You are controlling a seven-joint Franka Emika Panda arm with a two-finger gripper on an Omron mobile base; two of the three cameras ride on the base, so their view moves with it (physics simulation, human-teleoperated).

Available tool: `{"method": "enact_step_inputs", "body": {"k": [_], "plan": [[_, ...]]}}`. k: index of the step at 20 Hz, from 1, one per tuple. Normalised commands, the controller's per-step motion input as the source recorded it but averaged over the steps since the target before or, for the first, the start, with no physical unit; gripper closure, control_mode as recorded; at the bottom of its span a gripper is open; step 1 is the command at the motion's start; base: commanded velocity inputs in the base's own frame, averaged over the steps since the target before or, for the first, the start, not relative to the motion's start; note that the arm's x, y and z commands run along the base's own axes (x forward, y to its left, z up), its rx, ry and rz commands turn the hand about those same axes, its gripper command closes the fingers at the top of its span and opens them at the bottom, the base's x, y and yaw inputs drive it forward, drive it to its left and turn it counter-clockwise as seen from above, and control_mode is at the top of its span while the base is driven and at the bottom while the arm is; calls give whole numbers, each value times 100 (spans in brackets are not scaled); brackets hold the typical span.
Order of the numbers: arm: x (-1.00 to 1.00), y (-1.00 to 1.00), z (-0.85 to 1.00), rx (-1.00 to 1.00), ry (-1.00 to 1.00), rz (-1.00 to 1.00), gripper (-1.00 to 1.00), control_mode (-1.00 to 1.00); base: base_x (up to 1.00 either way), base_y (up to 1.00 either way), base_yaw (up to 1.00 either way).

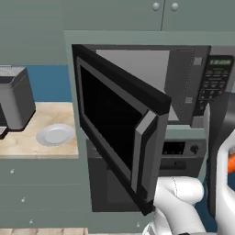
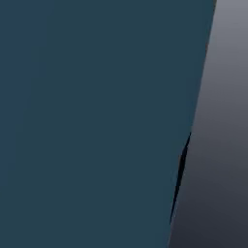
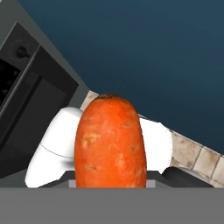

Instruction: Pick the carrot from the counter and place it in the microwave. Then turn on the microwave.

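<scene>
Claw closed on carrot; carrot upright between jaws, filling centre of hand view. Orange sliver visible at right edge of left base view, right of microwave and below its keypad. Arm raised right of microwave. Microwave door swung open toward the left. Plate on table, left of microwave; coffee machine left of plate.

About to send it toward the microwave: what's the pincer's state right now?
Pincer: closed on the carrot, which stands up between its tips in the hand view.
</scene>
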Motion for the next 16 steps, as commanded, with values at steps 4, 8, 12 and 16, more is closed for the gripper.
{"method": "enact_step_inputs", "body": {"k": [4, 8, 12, 16], "plan": [[0, 0, 0, 0, 0, 0, 100, 100, 37, -1, 18], [0, 0, 0, 0, 0, 0, 100, 100, 28, -2, 17], [0, 0, 0, 0, 0, 0, 100, 100, 4, 0, 9], [0, 0, 0, 0, 0, 0, 100, 100, 0, 0, 5]]}}
